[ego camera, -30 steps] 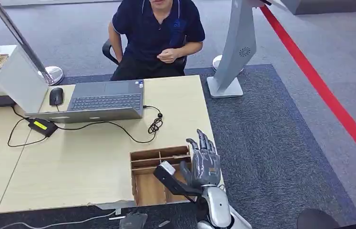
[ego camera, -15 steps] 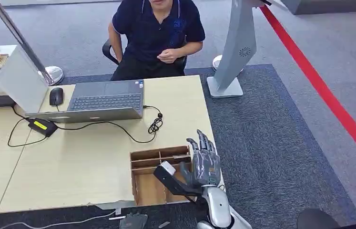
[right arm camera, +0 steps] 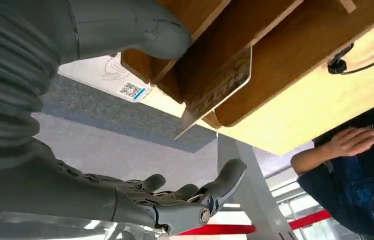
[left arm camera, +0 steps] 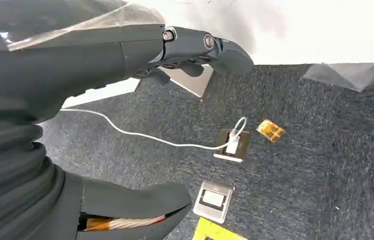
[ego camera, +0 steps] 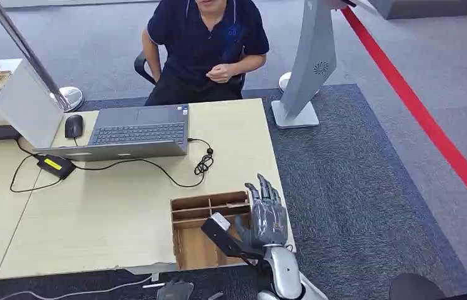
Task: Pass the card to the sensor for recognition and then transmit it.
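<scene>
A patterned card (right arm camera: pixel 220 85) stands on edge in a compartment of the open wooden box (ego camera: pixel 188 206) at the table's near right corner. My right hand (ego camera: pixel 267 215) hovers over the box's right side with its fingers spread and nothing in them. In the right wrist view its thumb (right arm camera: pixel 144 27) lies close beside the card's compartment and the other fingers (right arm camera: pixel 190 200) stay apart from the card. The black power adapter with a yellow label lies at the table's left, wired. My left hand (left arm camera: pixel 49 75) hangs below the table edge over the carpet, holding nothing.
An open laptop (ego camera: pixel 137 132), a mouse (ego camera: pixel 74 125) and a coiled cable (ego camera: pixel 203 164) lie at the far side of the table. A person (ego camera: pixel 205 44) sits behind it. A grey stand (ego camera: pixel 309 69) rises to the right. Floor sockets and a white cable (left arm camera: pixel 230 145) lie on the carpet.
My right hand has sunk slightly toward the box and tilted a little. The person, the power adapter and the laptop have not moved.
</scene>
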Robot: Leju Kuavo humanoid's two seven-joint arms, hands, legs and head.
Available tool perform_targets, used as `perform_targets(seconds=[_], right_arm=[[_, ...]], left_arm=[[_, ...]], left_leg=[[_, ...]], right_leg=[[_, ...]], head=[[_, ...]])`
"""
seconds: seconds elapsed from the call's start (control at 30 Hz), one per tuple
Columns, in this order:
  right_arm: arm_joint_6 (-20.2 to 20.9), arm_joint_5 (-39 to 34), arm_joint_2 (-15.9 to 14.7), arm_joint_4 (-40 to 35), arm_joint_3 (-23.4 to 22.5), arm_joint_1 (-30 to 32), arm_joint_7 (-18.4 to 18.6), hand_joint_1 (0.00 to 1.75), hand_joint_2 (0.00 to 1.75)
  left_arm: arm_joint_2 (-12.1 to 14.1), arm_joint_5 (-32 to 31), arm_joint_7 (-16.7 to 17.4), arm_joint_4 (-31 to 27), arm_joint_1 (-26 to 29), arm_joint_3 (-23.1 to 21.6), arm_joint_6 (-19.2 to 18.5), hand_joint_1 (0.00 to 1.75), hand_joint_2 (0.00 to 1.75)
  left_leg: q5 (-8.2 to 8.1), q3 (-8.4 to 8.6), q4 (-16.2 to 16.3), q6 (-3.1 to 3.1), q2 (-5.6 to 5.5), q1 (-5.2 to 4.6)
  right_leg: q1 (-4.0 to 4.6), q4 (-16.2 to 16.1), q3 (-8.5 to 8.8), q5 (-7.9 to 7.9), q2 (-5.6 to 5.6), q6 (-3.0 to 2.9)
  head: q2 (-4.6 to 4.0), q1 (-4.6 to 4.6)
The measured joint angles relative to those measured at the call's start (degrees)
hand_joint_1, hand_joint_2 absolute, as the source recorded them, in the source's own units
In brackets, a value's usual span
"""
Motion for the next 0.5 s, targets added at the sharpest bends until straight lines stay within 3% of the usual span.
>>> perform_targets(seconds=[0.5], right_arm=[[0.90, -0.24, 1.33, 1.70, 0.02, -1.71, -1.01, 0.51, 1.75]], left_arm=[[-0.02, -0.70, 0.70, -0.50, -0.08, 0.90, -1.20, 0.00, 1.75]], left_leg=[[0.01, 0.00, 0.00, 0.00, 0.00, 0.00]], right_leg=[[0.00, 0.01, 0.00, 0.00, -0.01, 0.00]], head=[[0.00, 0.02]])
